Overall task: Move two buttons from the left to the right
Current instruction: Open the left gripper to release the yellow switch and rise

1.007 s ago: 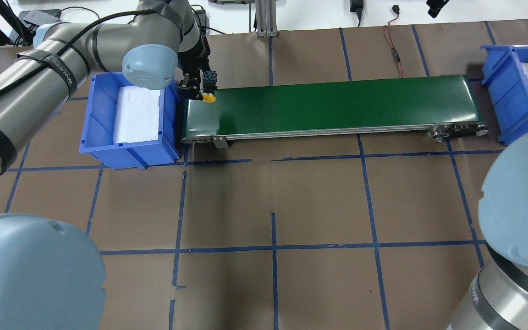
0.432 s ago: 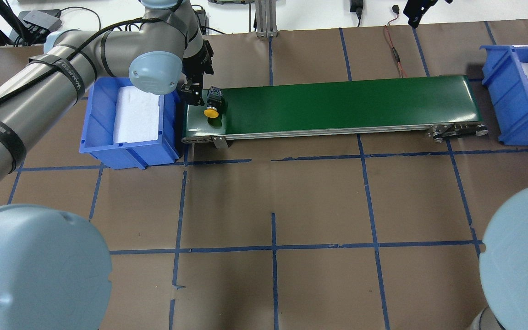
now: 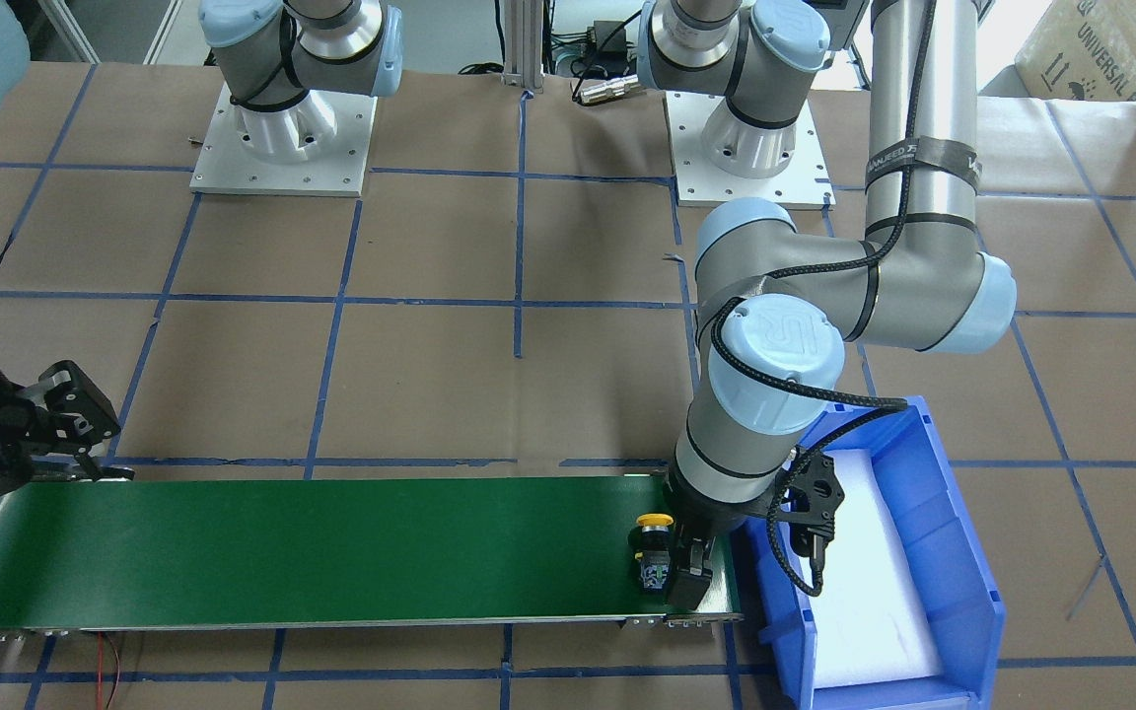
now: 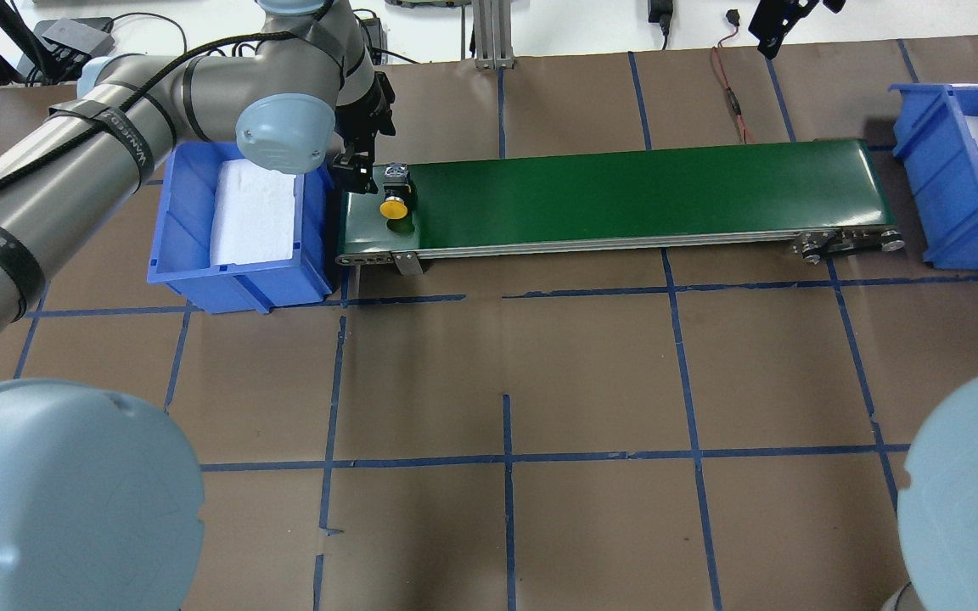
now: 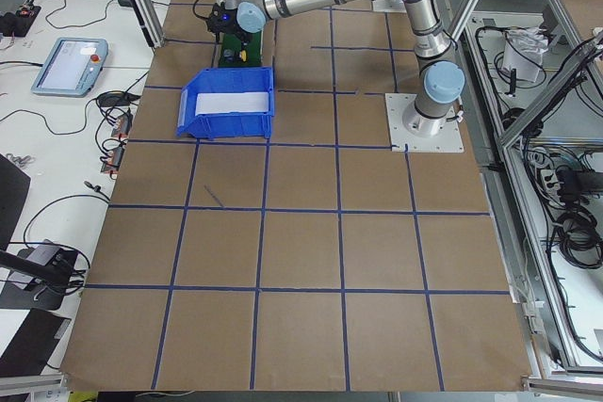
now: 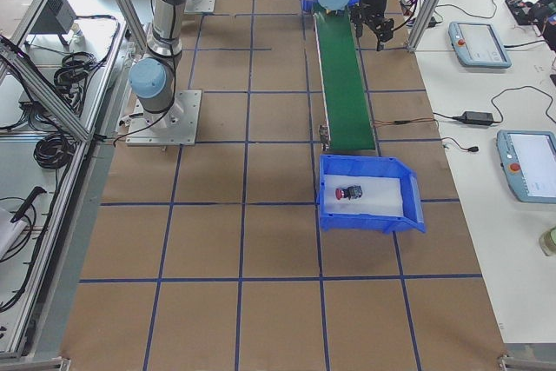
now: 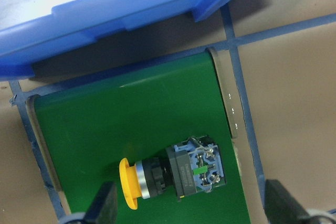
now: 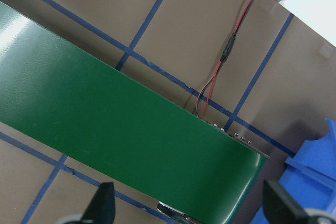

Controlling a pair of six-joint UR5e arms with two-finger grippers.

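conveyor belt, yellow button apparently loose

The yellow-capped button, with black collar and blue-and-grey block, lay on a dark green belt. The red-capped button sat on white padding in a blue bin. The table paper was brown, gridded with blue tape; the robot arms were silver with pale blue caps.
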